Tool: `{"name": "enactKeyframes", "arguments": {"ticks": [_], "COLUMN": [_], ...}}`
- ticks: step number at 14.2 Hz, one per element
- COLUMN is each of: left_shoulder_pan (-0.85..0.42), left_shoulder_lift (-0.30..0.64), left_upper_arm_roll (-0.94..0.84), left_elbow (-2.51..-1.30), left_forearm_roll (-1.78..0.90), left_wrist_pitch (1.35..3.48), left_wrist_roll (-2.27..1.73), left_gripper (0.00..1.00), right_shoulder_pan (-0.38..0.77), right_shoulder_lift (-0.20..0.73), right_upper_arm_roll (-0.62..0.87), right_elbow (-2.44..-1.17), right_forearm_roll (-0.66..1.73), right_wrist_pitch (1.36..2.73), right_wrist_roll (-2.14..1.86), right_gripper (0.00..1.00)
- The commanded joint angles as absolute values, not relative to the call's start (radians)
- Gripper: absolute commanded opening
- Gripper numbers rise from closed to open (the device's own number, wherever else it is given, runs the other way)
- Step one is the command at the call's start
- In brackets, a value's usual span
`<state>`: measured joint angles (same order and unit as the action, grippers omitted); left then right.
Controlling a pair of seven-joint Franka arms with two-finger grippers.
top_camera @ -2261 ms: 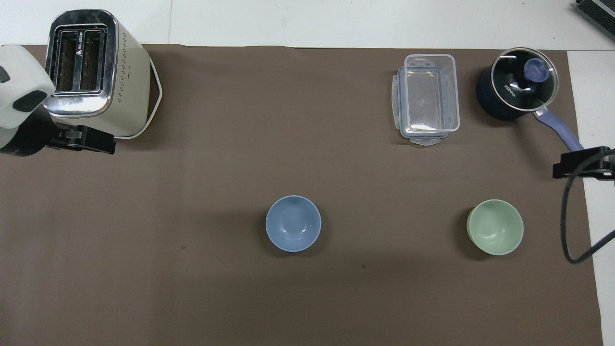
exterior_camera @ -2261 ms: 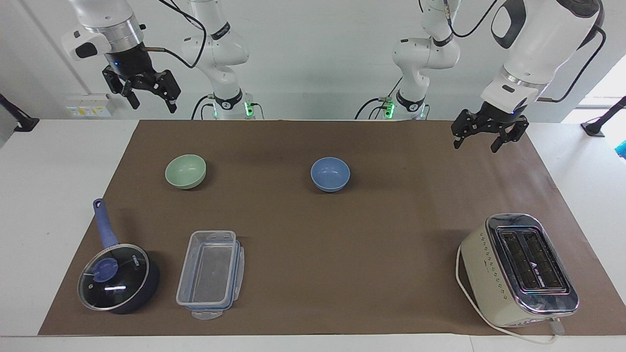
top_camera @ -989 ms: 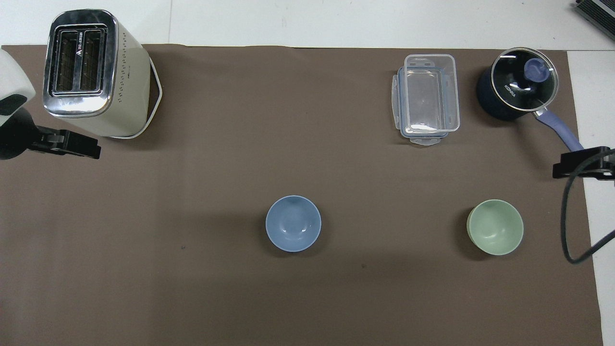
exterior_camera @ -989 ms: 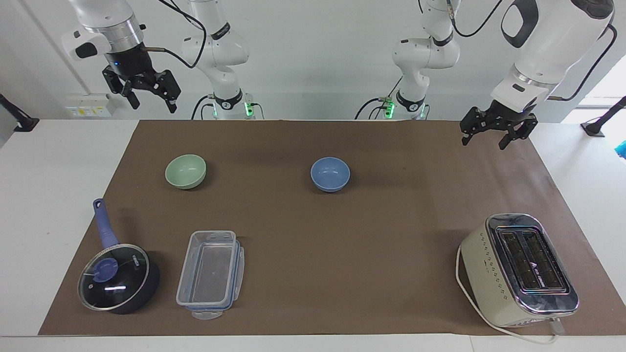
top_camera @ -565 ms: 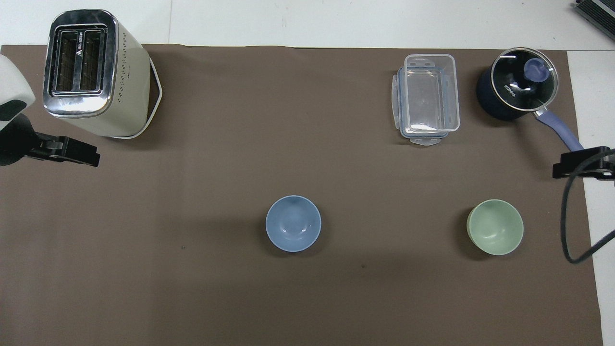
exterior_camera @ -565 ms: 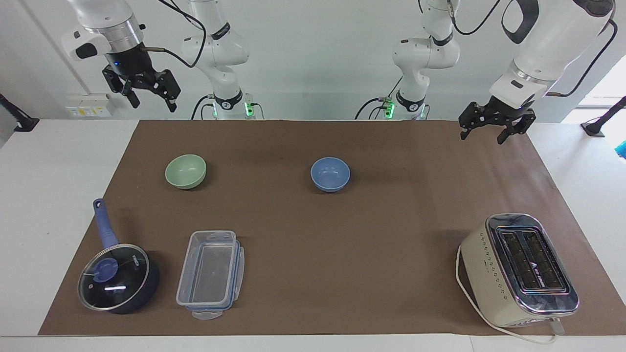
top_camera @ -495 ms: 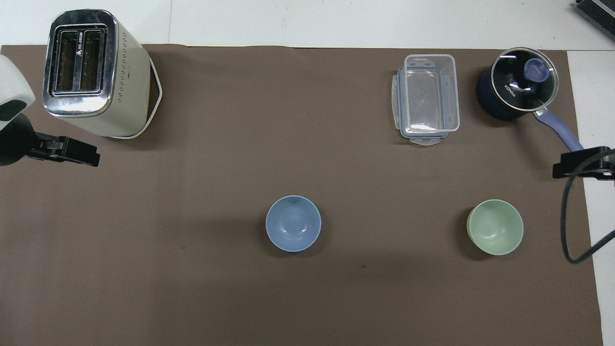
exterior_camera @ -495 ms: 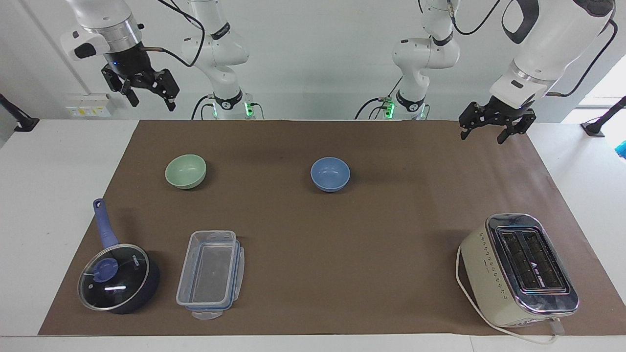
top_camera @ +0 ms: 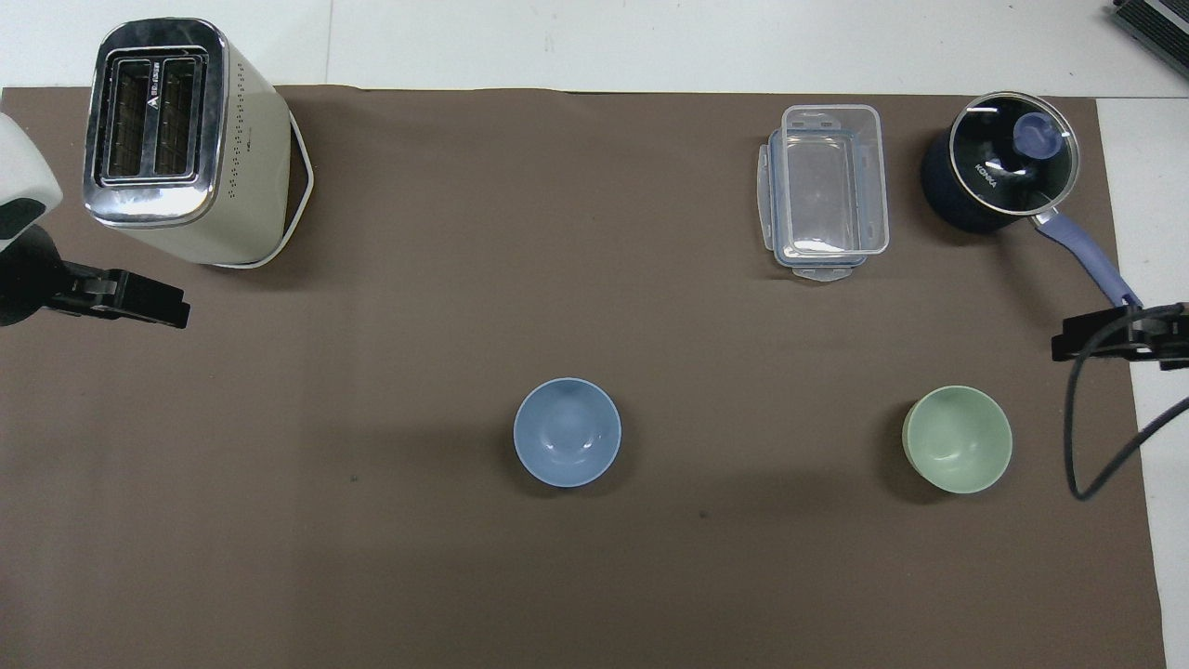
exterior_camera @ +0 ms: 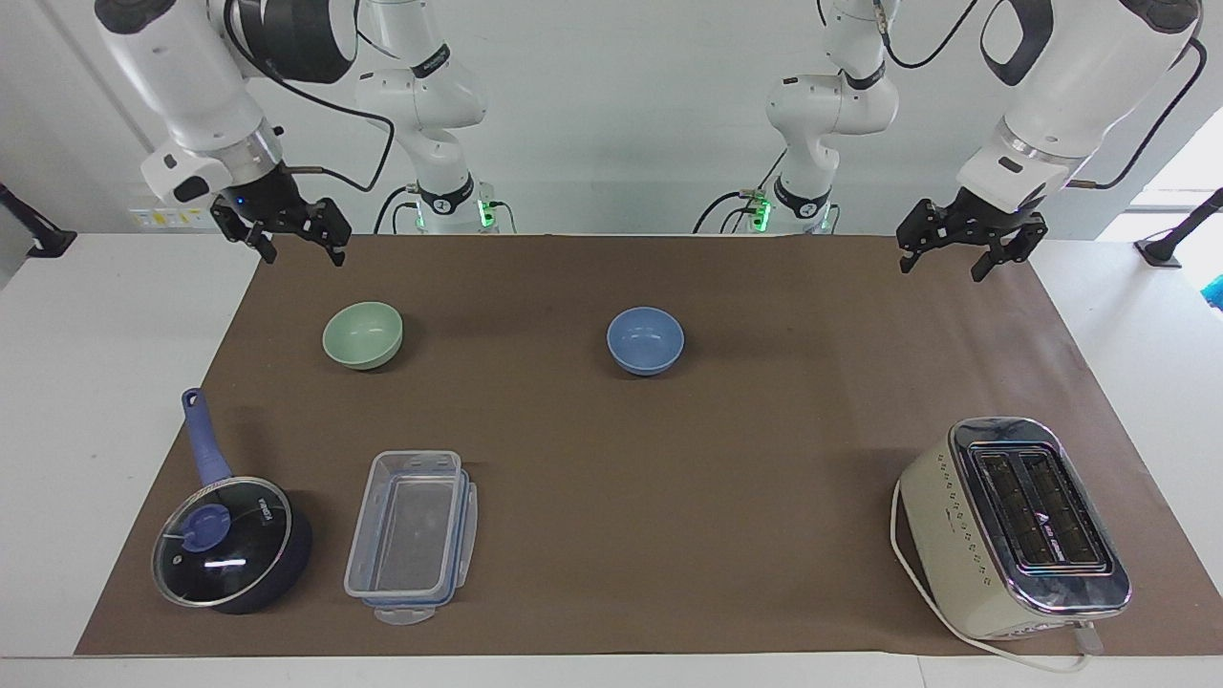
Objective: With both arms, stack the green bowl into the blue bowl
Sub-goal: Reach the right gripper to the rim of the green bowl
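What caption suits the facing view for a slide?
Green bowl and blue bowl sit apart, unstacked; both grippers hang raised, jaws open.

A: Bare surface (exterior_camera: 535, 315) between green bowl (exterior_camera: 362, 334) and blue bowl (exterior_camera: 645, 340), nothing above either.
B: Obstacles? 
A: Saucepan (exterior_camera: 232, 543), clear container (exterior_camera: 412, 537), toaster (exterior_camera: 1015, 526), all farther from robots than the bowls.

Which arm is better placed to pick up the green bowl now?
Right. The right gripper hangs open at the right arm's end of the mat, high up and off to the side of the green bowl. The left gripper is over the other end, past the blue bowl.
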<state>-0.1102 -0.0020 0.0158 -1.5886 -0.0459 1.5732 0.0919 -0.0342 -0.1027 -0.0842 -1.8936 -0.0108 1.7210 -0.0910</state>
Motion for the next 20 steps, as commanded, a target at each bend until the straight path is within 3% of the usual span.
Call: {"name": "enactKeyframes", "arguments": {"ticks": [1, 4, 13, 14, 15, 17, 20], "left_shoulder_pan": [-0.098, -0.098, -0.098, -0.098, -0.098, -0.098, -0.098], "left_shoulder_lift": [-0.017, -0.017, -0.017, -0.017, -0.017, -0.017, -0.017], "left_upper_arm_roll": [0.008, 0.008, 0.008, 0.008, 0.008, 0.008, 0.008], "left_elbow": [-1.6, -1.598, -1.6, -1.6, -1.6, -1.598, -1.6], "left_forearm_roll": [-0.028, -0.028, -0.028, -0.028, -0.028, -0.028, -0.028], "left_wrist_pitch": [1.569, 1.569, 1.565, 1.565, 1.565, 1.565, 1.565], "left_wrist_roll": [0.1, 0.1, 0.098, 0.098, 0.1, 0.098, 0.098], "left_gripper": [1.0, 1.0, 1.0, 1.0, 1.0, 1.0, 1.0], "right_shoulder_pan": [-0.096, -0.147, -0.23, -0.23, -0.23, -0.23, -0.219], "right_shoulder_lift": [-0.135, -0.121, -0.068, -0.055, -0.051, -0.051, -0.043], "right_upper_arm_roll": [-0.08, -0.08, -0.08, -0.08, -0.08, -0.078, -0.078], "right_elbow": [-2.07, -2.26, -2.442, -2.442, -2.442, -2.442, -2.43], "right_forearm_roll": [-0.02, -0.014, -0.009, -0.002, 0.0, 0.0, 0.0], "right_wrist_pitch": [1.871, 2.115, 2.335, 2.336, 2.339, 2.336, 2.318], "right_wrist_roll": [-0.219, -0.381, -0.592, -0.591, -0.581, -0.563, -0.502], "right_gripper": [1.0, 1.0, 1.0, 0.86, 0.64, 0.0, 0.0]}}
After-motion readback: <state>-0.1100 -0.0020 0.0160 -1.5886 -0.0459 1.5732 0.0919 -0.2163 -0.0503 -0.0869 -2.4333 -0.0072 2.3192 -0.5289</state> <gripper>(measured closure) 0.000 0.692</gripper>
